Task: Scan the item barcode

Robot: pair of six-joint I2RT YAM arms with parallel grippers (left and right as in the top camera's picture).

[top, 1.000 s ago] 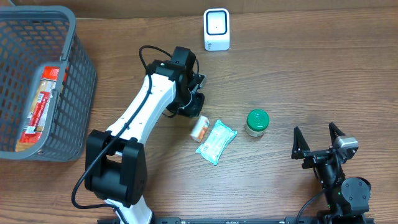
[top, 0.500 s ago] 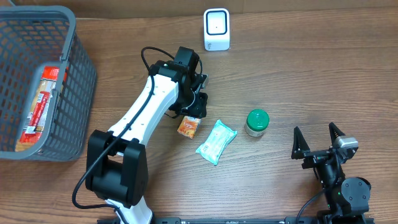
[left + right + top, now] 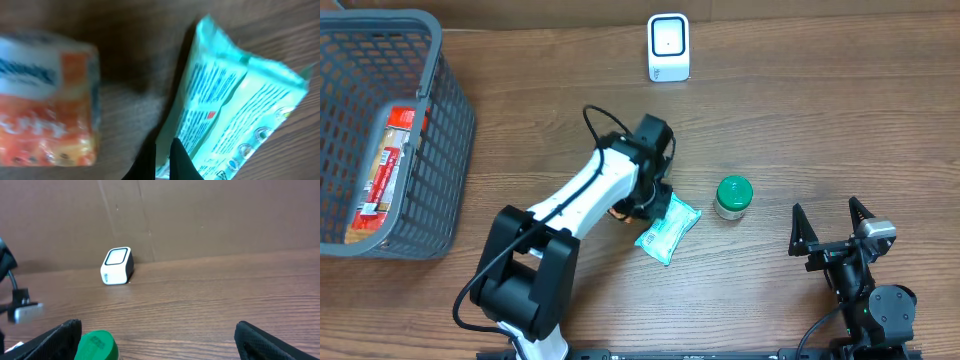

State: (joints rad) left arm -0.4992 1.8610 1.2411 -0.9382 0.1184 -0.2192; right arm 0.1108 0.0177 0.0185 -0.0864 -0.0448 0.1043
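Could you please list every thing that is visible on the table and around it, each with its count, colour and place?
table: one, brown wood, under everything
basket: one, grey plastic mesh, far left corner
flat package: one, red and orange, lying inside the basket
scanner: one, white, at the far edge near the middle
jar: one, green lid, right of the middle
soft packet: one, mint green, in the middle, left of the jar
small packet: one, orange and white, beside the soft packet, mostly hidden under the left arm from above
left arm: one, white, reaching to the middle
left gripper: one, black, shut, at the soft packet's edge
right gripper: one, black, open, near right corner
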